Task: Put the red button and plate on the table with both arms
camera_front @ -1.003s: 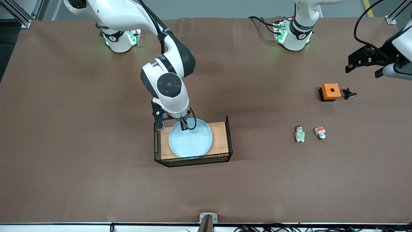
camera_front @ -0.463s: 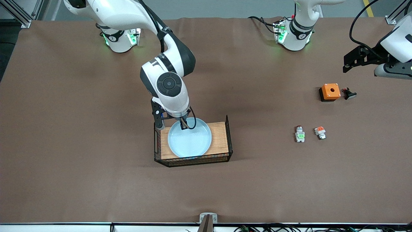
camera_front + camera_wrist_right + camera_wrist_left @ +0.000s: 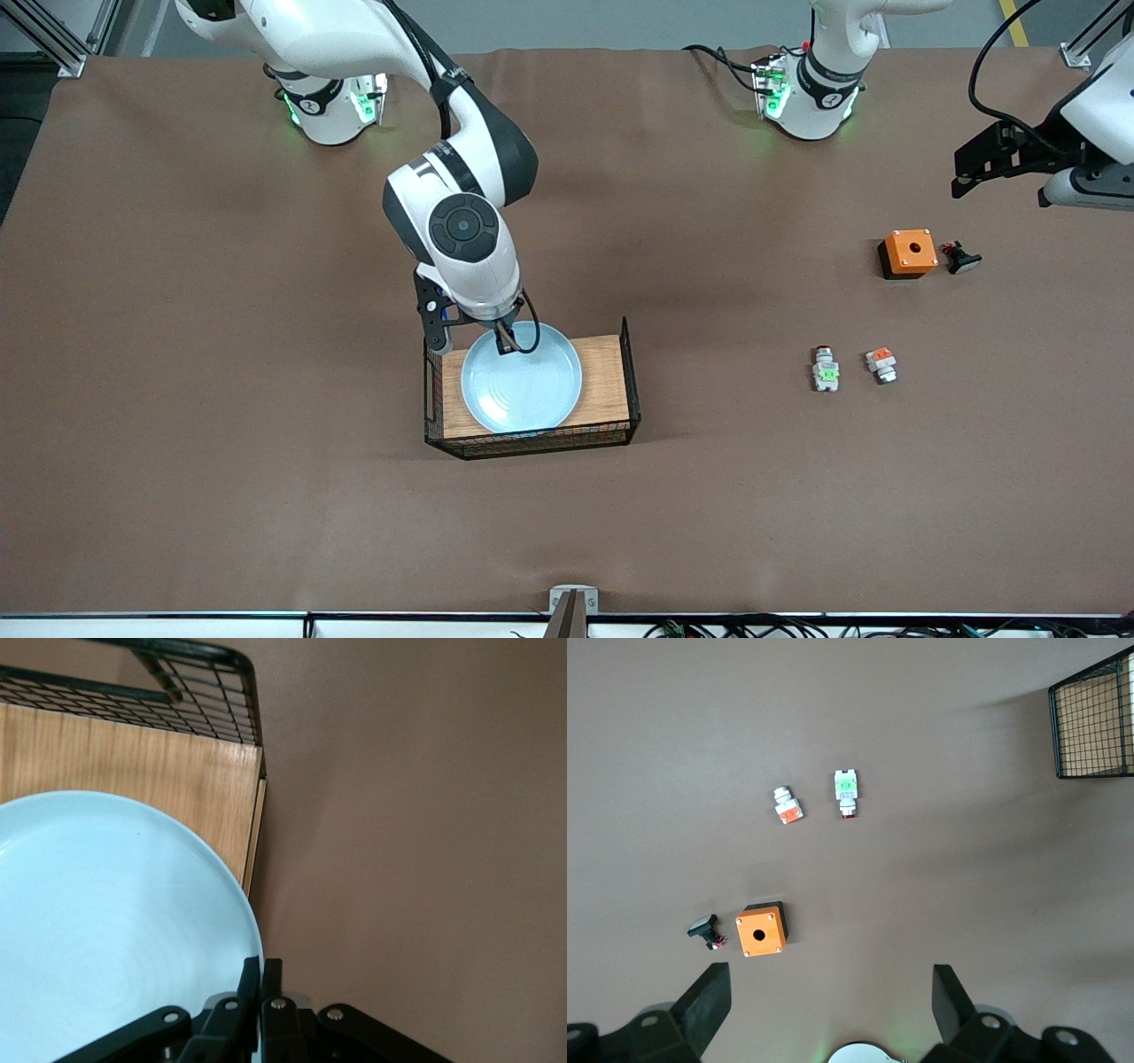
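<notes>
Red button (image 3: 826, 369) lies on the brown desk (image 3: 221, 399) toward the left arm's end, just beside the orange-block piece (image 3: 881, 364); red tip barely discernible. Plate (image 3: 522, 383) sits over the wooden board (image 3: 608, 381) with black mesh ends. Right pincer (image 3: 260, 983) clamped together on the plate's rim; contact partly hidden under the wrist. Left pincer (image 3: 831, 999), fingers apart and cropped, hangs over the desk near the orange box (image 3: 909, 252).
</notes>
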`<state>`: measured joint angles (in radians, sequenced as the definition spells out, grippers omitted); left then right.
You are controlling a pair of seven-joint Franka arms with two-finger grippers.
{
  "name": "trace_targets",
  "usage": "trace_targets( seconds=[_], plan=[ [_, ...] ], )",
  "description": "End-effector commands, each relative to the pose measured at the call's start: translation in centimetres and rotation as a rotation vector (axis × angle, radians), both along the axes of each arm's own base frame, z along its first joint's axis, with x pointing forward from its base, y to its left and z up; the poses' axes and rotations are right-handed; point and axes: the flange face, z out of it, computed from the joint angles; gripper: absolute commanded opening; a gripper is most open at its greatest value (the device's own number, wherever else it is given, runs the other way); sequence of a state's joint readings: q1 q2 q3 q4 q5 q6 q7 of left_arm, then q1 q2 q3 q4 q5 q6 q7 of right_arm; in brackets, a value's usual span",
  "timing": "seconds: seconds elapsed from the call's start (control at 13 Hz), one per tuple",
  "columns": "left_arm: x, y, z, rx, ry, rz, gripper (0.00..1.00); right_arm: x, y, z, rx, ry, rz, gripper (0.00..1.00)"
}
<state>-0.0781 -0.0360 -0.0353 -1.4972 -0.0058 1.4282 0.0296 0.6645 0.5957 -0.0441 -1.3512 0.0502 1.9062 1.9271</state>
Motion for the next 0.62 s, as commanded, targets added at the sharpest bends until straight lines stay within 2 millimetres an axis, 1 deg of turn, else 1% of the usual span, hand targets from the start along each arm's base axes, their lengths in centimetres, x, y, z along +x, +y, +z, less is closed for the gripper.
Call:
trace_targets(
  seconds=[0.0, 0.15, 0.31, 0.46, 0.54],
  plan=[
    [-1.1, 0.1, 0.4, 0.024, -0.041, 0.009, 1.00, -0.1, -0.7, 1.7, 0.017, 0.021, -0.019, 0.00],
    [-1.1, 0.0, 0.5, 0.025, -0.044, 0.020, 1.00, -0.1, -0.6, 3.0, 0.030, 0.033, -0.022, 0.00],
    [-1.0, -0.2, 0.5, 0.047, -0.058, 0.061, 1.00, -0.3, -0.6, 3.5, 0.028, 0.045, -0.021, 0.00],
    [-1.1, -0.2, 0.6, 0.047, -0.059, 0.061, 1.00, -0.8, -0.7, 4.9, 0.032, 0.048, -0.017, 0.00],
    [-1.0, -0.2, 0.2, 0.048, -0.053, 0.061, 1.00, -0.8, -0.8, 4.9, 0.032, 0.048, -0.017, 0.00]
  ],
)
